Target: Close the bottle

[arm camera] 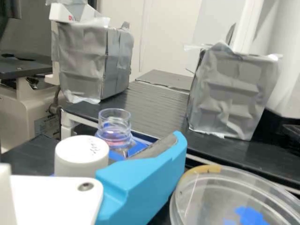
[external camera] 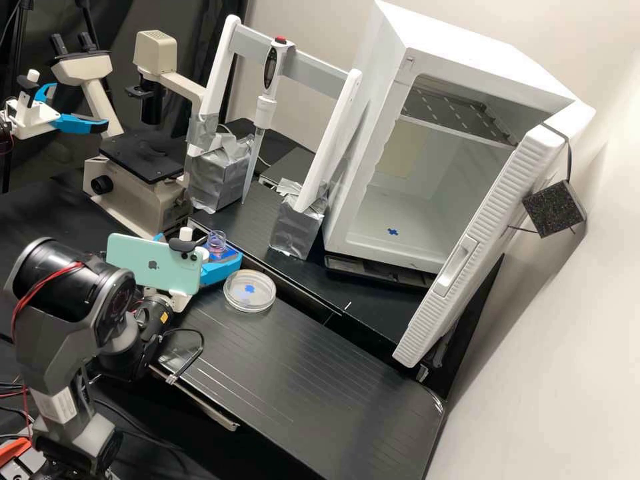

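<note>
Close in: gripper [external camera: 199, 246] released, blue fingers [arm camera: 140, 183] parted, nothing grasped. By the finger base, white cap [arm camera: 81, 154], upright and off the bottle; probably next to be taken. Centre on cap, square up, then squeeze evenly on its sides to avoid tipping. Keep clear of petri dish [arm camera: 234, 199], just beside the finger. Farther on, clear bottle [arm camera: 115, 132], upright, uncapped, at blue holder [arm camera: 138, 148]. Lower cap level over the neck, seat without cross-threading. Beyond, grey-wrapped block [arm camera: 232, 93].
</note>
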